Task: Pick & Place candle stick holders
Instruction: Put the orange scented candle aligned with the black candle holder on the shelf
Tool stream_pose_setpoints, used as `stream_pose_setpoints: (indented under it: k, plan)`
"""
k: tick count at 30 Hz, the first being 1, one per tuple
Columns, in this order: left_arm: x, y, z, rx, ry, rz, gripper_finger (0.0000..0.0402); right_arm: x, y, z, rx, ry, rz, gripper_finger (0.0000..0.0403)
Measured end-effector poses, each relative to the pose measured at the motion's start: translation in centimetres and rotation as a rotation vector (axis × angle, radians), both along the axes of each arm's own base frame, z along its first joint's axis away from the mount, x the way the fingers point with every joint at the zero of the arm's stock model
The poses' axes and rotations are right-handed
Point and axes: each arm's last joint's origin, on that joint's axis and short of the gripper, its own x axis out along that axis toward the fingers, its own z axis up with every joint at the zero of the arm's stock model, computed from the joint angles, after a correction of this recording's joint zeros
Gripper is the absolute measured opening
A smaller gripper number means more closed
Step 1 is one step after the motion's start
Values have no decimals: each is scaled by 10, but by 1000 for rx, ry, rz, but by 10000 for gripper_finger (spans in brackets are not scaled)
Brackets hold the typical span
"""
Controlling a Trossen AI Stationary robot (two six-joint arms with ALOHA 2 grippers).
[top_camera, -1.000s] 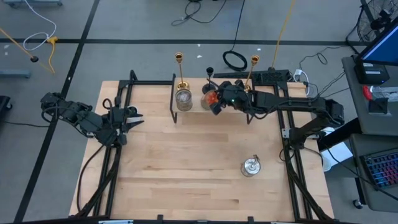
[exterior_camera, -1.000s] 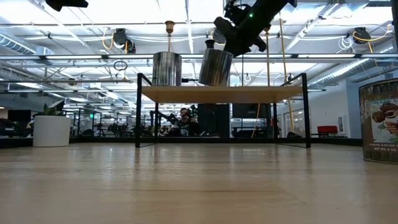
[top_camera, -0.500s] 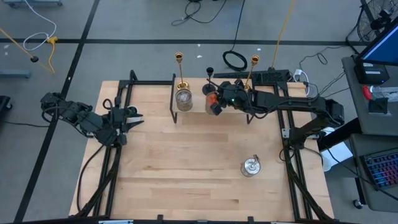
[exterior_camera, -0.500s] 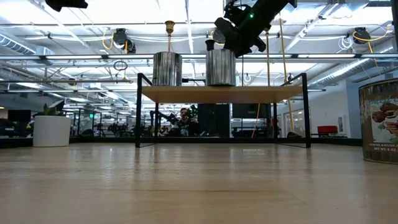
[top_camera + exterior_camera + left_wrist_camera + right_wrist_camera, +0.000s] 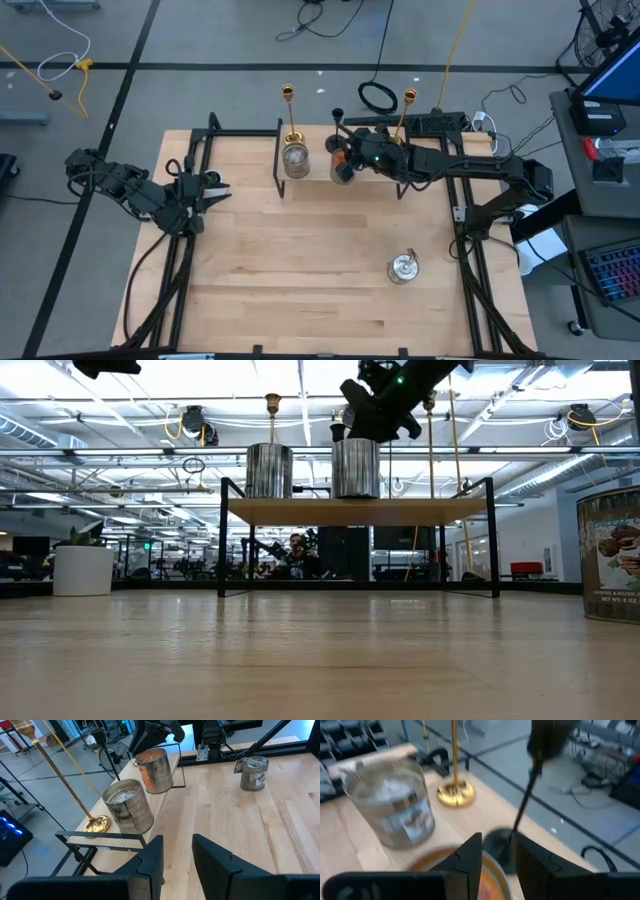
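Two tall gold candle stick holders stand by their round bases at the far side: one (image 5: 290, 115) behind a silver can (image 5: 296, 158), its base (image 5: 456, 792) on the raised shelf, the other (image 5: 405, 112) farther right. The shorter black holder (image 5: 338, 122) stands by its base (image 5: 497, 842) on the shelf, just behind a can with orange filling (image 5: 342, 165). My right gripper (image 5: 350, 158) is open just above that can (image 5: 356, 468) and touches nothing. My left gripper (image 5: 215, 190) is open and empty at the table's left, pointing toward the shelf.
The shelf (image 5: 355, 510) is a wooden board on a black frame along the table's far edge. Another silver can (image 5: 404, 267) stands on the table at the near right. Black frame rails run along both sides of the table. A white pot (image 5: 82, 570) stands on the table at the left.
The orange-filled can has gone from tilted under my right gripper to standing upright on the shelf beside the silver can. My right gripper has then risen a little off its top. My left arm has kept still.
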Motion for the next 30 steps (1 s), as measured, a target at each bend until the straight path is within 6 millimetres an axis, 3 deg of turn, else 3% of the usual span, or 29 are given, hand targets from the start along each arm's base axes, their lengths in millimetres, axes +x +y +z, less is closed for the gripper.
stream_pose_setpoints:
  k: [9, 13, 18, 20, 25, 30]
  plan:
    - [0, 0, -1, 4, 8, 0, 108, 3, 8, 10, -71, -44, 56, 105]
    - [-1, 1, -2, 8, 23, 2, 108, 2, 27, 18, -107, -38, 181, 90]
    - [-1, 1, -3, 7, 27, 4, 108, -6, 63, 31, -146, -49, 310, 15]
    - [-1, 1, -2, 6, 25, 4, 108, -8, 77, 30, -131, -33, 349, 9]
    - [-1, 1, -2, 5, 25, 4, 108, -11, 99, 7, -29, 23, 343, 2]
    - [-1, 1, -2, 4, 24, 4, 108, -17, 101, -31, 30, 81, 265, 2]
